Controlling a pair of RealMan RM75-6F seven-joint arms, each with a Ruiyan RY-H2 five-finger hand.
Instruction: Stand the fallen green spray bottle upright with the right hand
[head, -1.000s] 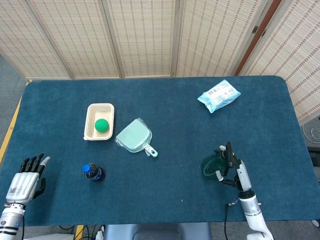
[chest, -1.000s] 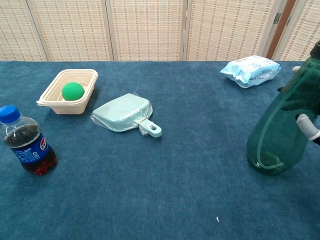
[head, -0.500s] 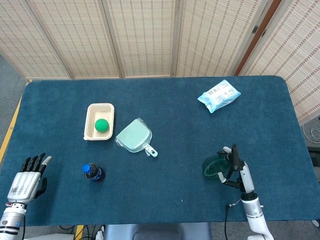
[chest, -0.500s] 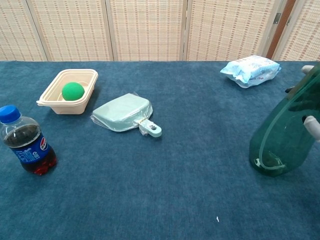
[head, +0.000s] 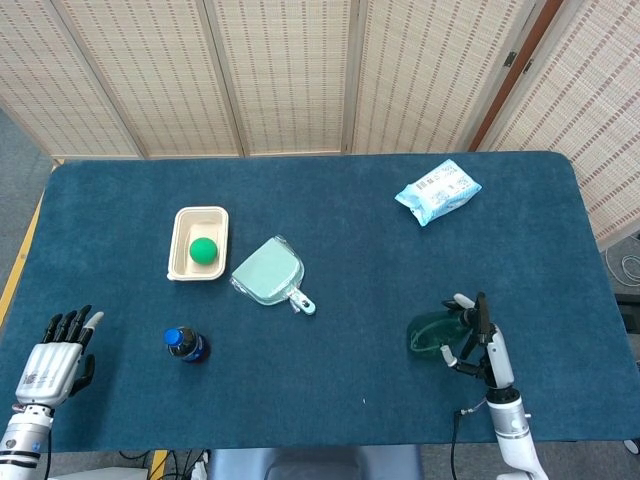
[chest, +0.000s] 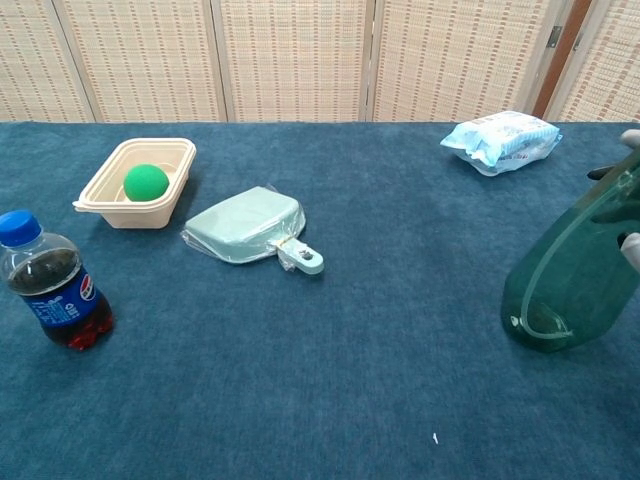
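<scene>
Green bottle (head: 432, 336) sits near the table's (head: 330, 390) right front edge, base down but leaning. My right hand (head: 470, 335) grips its upper part. I judge the righting not yet done; next, tip it vertical, then release.

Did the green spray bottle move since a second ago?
Yes. In the chest view the green spray bottle has shifted right toward the frame edge and tilted more, away from the dustpan. The right hand grips it.
</scene>
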